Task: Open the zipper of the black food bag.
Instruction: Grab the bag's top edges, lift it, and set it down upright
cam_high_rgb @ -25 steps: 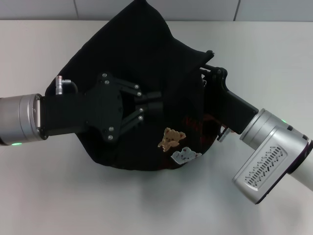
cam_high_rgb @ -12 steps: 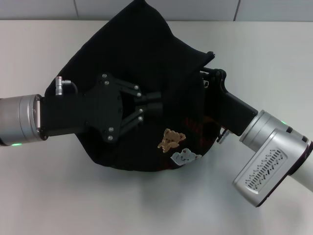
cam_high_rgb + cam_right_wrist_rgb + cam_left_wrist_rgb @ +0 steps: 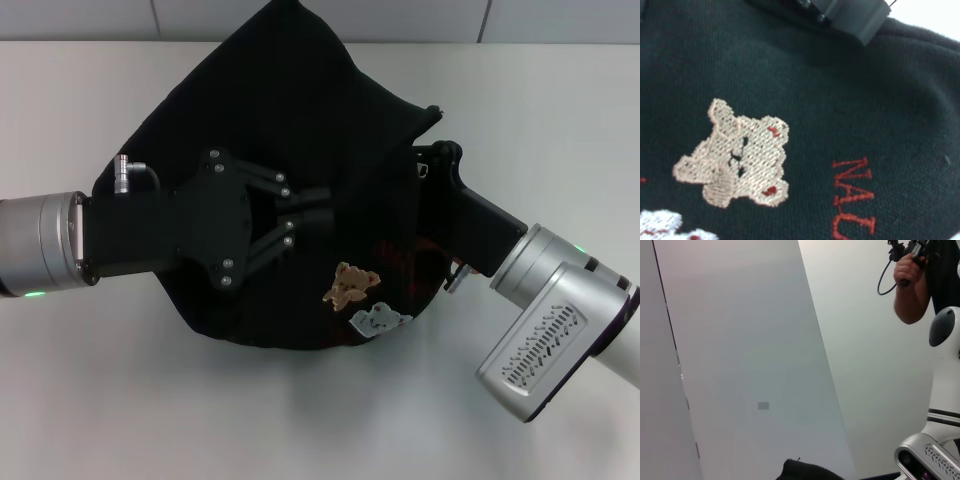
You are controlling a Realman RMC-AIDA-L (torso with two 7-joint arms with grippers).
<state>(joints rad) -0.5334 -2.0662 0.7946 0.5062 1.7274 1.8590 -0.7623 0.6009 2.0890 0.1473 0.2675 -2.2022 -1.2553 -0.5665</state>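
Observation:
The black food bag (image 3: 290, 110) lies slumped on the white table, its tan bear patch (image 3: 349, 284) and white patch (image 3: 378, 319) facing me. My left gripper (image 3: 312, 208) reaches in from the left, its fingers pinched on a fold of the bag's top fabric. At the bag's right edge sits my right gripper (image 3: 427, 166), black against the black cloth. The zipper is hidden. The right wrist view is filled by the bag's fabric (image 3: 880, 100), showing the bear patch (image 3: 737, 152) and red lettering (image 3: 854, 197). A corner of the bag (image 3: 805, 470) shows in the left wrist view.
The white table (image 3: 120, 400) spreads around the bag, with a grey wall strip (image 3: 80, 18) at the back. In the left wrist view a person's hand (image 3: 910, 290) holds a controller far off, beside a white robot part (image 3: 945, 390).
My right gripper has slid slightly to the right along the bag's right edge, tugging the fabric corner with it. The left gripper has held still.

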